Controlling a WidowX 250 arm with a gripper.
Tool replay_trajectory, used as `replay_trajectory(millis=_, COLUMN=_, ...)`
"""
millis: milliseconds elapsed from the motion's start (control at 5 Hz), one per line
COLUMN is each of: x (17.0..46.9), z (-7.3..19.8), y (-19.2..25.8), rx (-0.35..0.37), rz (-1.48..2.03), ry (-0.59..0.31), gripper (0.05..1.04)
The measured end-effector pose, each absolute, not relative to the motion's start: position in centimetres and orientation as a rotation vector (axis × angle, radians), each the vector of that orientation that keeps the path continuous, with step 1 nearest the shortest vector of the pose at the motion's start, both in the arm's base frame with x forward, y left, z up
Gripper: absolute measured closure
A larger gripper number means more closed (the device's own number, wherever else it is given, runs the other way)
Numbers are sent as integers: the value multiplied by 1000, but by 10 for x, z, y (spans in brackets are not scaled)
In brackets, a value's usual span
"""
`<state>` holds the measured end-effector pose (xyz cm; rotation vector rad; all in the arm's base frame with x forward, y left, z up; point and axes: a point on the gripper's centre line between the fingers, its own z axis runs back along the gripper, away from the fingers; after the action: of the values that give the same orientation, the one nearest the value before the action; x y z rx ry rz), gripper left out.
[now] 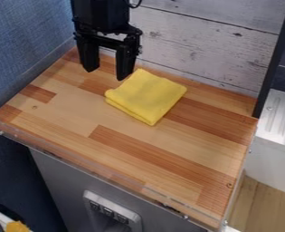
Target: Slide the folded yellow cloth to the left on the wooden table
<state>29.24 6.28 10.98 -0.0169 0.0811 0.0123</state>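
Observation:
My black gripper hangs down from the top edge over the back left of the wooden counter. Its two fingers stand apart, with nothing between them, so it is open. A folded yellow cloth lies flat on the counter at the back middle, turned at an angle, with its folded layers showing along the lower left edge. The cloth is just to the right of and below the gripper in the view, close to the right finger. Whether that finger touches it, I cannot tell.
Behind the counter stands a whitewashed plank wall, with a blue wall at the left. A black upright post rises at the back right corner. A clear raised strip runs along the front edge. Beyond the right side is a white ridged surface.

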Motion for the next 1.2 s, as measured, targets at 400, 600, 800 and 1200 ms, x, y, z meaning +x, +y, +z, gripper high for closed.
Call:
replay_trajectory(millis=400, x=308, z=98, y=54, rx=-14, rz=113, ry=57, gripper=85)
replay_trajectory(millis=600, x=326, z=97, y=50, rx=-7, rz=188, ry=16, gripper=85)
replay_trajectory(millis=800, x=333, z=91, y=46, rx=-1, rz=252, ry=-6, gripper=85)
replay_trajectory(millis=1200, x=351, z=83, y=45, rx=4, rz=367, ry=-28, gripper=85)
